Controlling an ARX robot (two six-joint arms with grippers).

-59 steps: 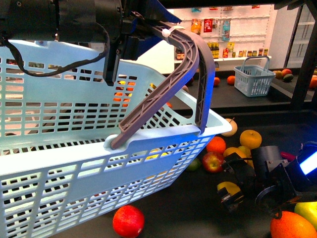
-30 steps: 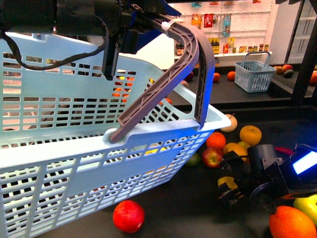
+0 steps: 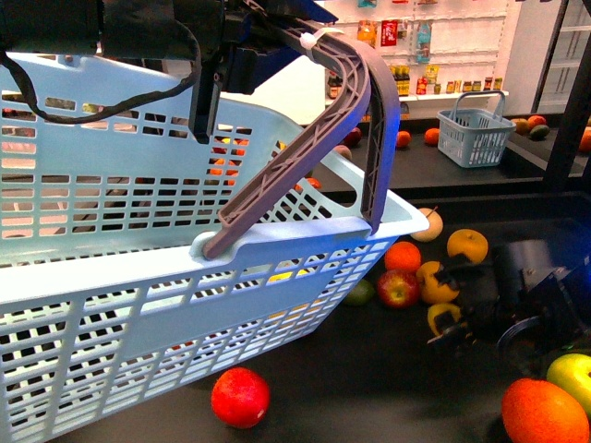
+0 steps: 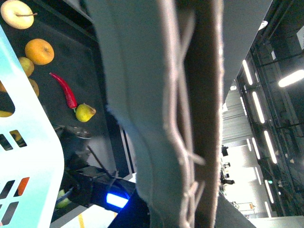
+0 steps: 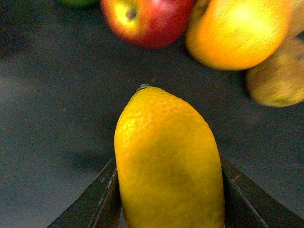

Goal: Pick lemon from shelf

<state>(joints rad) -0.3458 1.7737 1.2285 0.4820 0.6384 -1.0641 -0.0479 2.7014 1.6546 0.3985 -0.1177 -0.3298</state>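
Observation:
The yellow lemon (image 3: 443, 317) sits between the jaws of my right gripper (image 3: 452, 325), low over the black shelf deck (image 3: 369, 378) at the right. In the right wrist view the lemon (image 5: 168, 161) fills the gap between both dark fingers (image 5: 95, 204), just above the deck. My left gripper (image 3: 277, 37) is at the top, shut on the grey handle (image 3: 355, 120) of a large light blue basket (image 3: 138, 277) that hangs tilted over the deck. The handle (image 4: 156, 118) fills the left wrist view.
Loose fruit lies on the deck: a red apple (image 3: 240, 397), a red-yellow apple (image 3: 397, 289), oranges (image 3: 403, 256) (image 3: 467, 245), a large orange (image 3: 545, 415) and a green apple (image 3: 572, 374). A red chili (image 4: 64, 90) lies there too. A small basket (image 3: 473, 137) stands behind.
My right gripper has moved right and a little further back with the lemon in it, lifting slightly. The basket has shifted a little in my left gripper.

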